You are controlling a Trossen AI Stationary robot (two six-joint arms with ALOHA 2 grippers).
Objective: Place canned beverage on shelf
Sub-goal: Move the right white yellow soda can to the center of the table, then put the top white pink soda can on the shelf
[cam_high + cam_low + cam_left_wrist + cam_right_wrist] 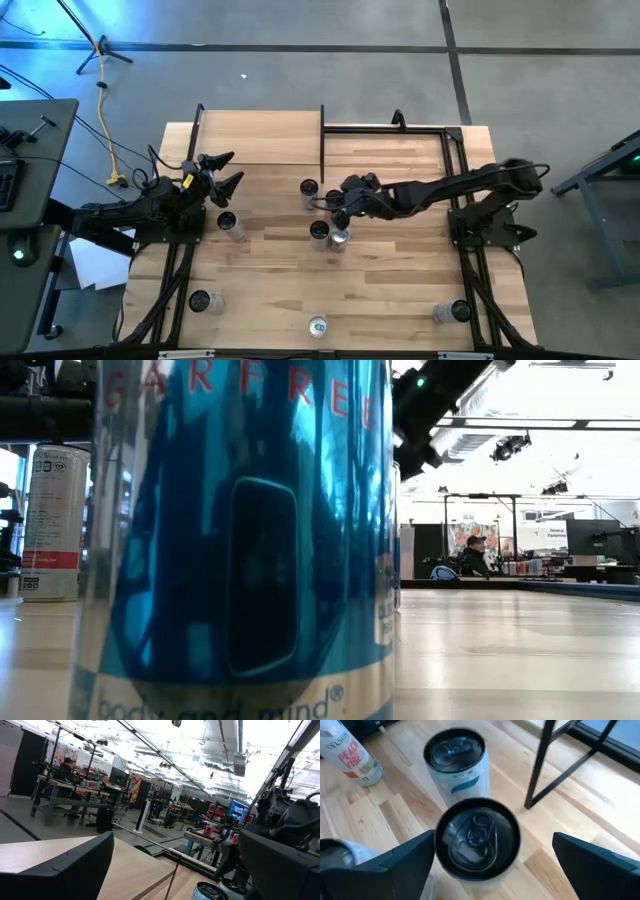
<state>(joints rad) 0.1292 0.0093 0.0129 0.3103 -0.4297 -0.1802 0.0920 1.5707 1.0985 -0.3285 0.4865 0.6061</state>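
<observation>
**Colleague:** Where is your right arm?

**Me:** I have it reaching in from the table's right edge toward the middle. The right gripper [337,203] hangs over a group of four cans. Through the right wrist camera I see its fingers [400,862] spread wide on either side of a black-topped can [478,839], with gaps on both sides, so the pincer is open and gripping nothing.

**Colleague:** And the other cans?

**Me:** Just past that one stands a second can [455,762] with a teal mark on its pale side, next to a thin black post [542,762]. From above, these are the cans near the table's centre [318,230] and [309,189]. A can lettered in red lies at the wrist picture's corner [352,755]. More cans stand along the near edge: one toward the left corner [200,300], one in the middle [318,326], one toward the right corner [447,313].

**Colleague:** The shelf?

**Me:** The shelf [260,135] is the pale board at the far left corner of the table [400,290]; nothing stands on it.

**Colleague:** Left arm?

**Me:** It waits by the left edge, the left gripper [224,170] open just beside the shelf's near edge, with a can [231,226] nearby. The low camera is mostly blocked by a blue can [240,540].
</observation>
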